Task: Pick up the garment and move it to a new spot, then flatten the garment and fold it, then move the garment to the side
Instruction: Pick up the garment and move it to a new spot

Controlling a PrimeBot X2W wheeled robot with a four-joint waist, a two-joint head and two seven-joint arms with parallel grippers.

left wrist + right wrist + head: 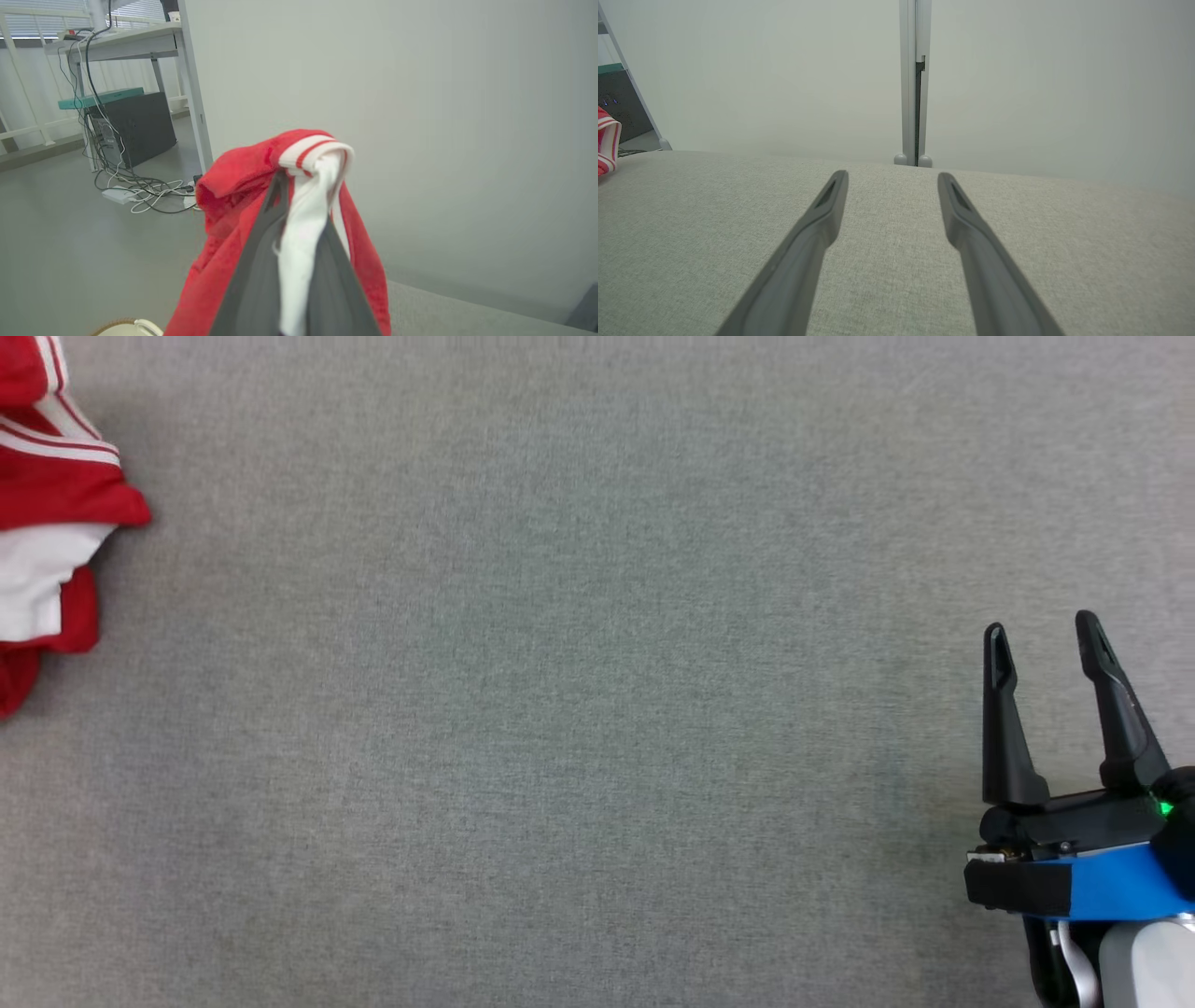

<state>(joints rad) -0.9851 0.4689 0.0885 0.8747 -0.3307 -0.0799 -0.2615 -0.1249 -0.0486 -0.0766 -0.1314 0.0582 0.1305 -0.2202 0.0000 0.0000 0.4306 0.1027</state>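
Note:
The garment [51,495] is red with white stripes and a white panel, bunched at the far left edge of the grey cloth table [560,709] in the head view. In the left wrist view my left gripper [303,186] is shut on a fold of the garment [233,196], which hangs lifted over both fingers, white cloth pinched between them. My right gripper [1044,627] stands open at the lower right, fingers pointing up, nothing between them. The right wrist view has the open right gripper [889,179] low over bare table, with a bit of the garment [607,137] at its left edge.
A pale partition wall [784,70] with a metal post [915,84] rises behind the table. Past the table's left side are a desk [121,42], a dark computer case [135,126] and loose cables [145,191] on the floor.

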